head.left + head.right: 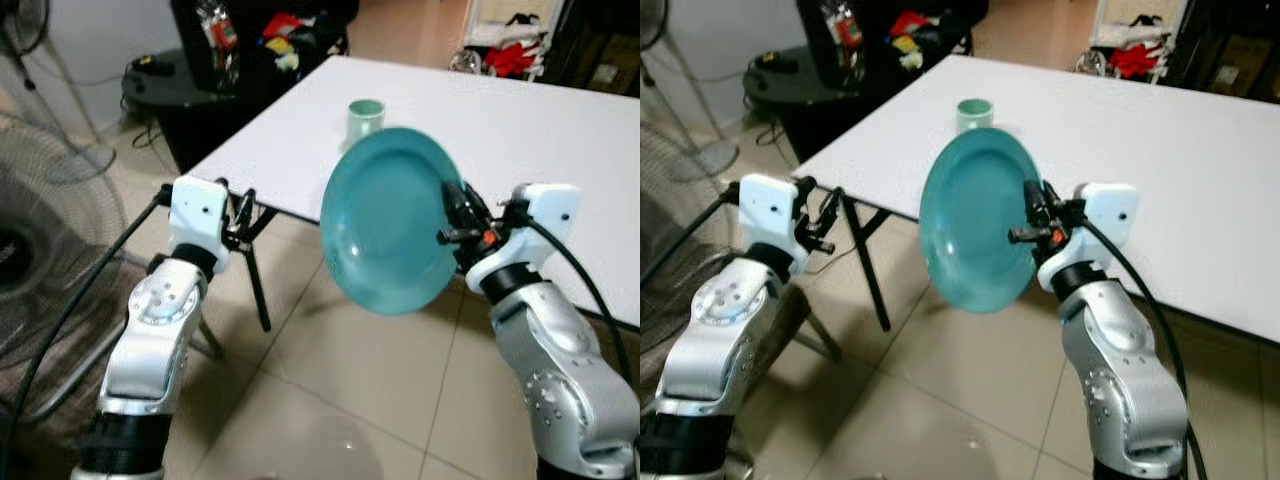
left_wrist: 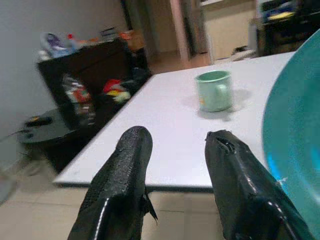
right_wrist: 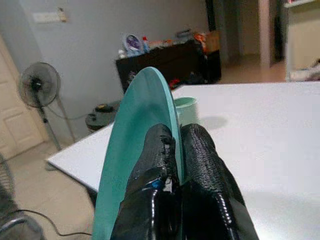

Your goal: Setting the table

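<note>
The teal plate (image 1: 392, 220) is held on edge, nearly vertical, in front of the near rim of the white table (image 1: 560, 150), presumably so it can be carried over the edge before being laid flat. To the left, the left gripper (image 2: 175, 165) is raised beside the table corner, its fingers parted and empty, apart from the plate. Further along, a green mug (image 1: 365, 118) is seen standing on the table behind the plate. On the right, the right gripper (image 3: 175, 165) is clamped on the plate's rim.
</note>
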Controlling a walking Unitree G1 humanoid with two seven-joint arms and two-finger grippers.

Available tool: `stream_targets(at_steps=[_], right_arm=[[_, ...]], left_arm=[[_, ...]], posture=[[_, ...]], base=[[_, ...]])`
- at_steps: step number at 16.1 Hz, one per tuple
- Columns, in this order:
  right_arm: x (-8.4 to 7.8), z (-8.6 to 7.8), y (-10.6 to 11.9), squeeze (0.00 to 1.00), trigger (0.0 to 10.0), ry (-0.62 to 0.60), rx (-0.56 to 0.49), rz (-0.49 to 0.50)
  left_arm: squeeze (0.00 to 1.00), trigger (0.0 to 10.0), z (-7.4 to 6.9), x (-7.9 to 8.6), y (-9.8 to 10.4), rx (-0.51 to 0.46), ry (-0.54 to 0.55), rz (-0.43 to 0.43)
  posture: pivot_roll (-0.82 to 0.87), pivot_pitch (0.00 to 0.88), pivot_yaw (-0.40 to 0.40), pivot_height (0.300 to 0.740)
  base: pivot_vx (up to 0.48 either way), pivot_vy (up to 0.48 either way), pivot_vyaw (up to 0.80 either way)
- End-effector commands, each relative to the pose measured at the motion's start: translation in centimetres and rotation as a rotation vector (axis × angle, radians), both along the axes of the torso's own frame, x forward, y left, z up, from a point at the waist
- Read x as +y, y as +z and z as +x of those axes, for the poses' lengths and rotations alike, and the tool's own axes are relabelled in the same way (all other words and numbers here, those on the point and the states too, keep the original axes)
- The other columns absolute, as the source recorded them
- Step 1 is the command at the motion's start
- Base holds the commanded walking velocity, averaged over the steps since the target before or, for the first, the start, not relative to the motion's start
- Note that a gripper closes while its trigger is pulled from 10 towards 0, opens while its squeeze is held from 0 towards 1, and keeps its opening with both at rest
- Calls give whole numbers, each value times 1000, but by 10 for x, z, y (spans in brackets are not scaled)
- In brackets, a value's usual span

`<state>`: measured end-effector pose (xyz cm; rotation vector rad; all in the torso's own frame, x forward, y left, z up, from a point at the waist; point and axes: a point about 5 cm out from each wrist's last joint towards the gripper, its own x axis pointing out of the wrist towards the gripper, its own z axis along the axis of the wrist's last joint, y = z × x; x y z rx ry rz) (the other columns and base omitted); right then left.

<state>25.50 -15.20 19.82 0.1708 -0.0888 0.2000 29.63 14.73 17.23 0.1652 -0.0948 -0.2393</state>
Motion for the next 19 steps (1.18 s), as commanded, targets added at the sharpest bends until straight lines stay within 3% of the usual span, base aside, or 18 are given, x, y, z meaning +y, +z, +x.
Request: stream_targets(at_steps=[1,7,10,13,19], right_arm=[[4,-1,10,0,10000,31,-34,27],[4,4,4,0,10000,59,77,148],[1,7,2,0,10000,64,95,133],[3,8,2,0,10000,92,107,121],[6,9,-9,0,10000,111,185,216]], left_arm=[[0,10000,1,5,1,-1,9,8],[0,10000,-4,6,-4,10,24,1],[0,10000,-7,8,-6,16,29,1],[0,10000,-8,10,-6,17,43,-2],[0,10000,-7,12,-4,18,43,1]], posture=[[-9,0,67,740],[7,0,40,740],[12,0,29,740],[21,0,19,740],[23,0,28,740]], base=[[281,0,0],[281,0,0],[284,0,0],[281,0,-744],[282,0,-126]])
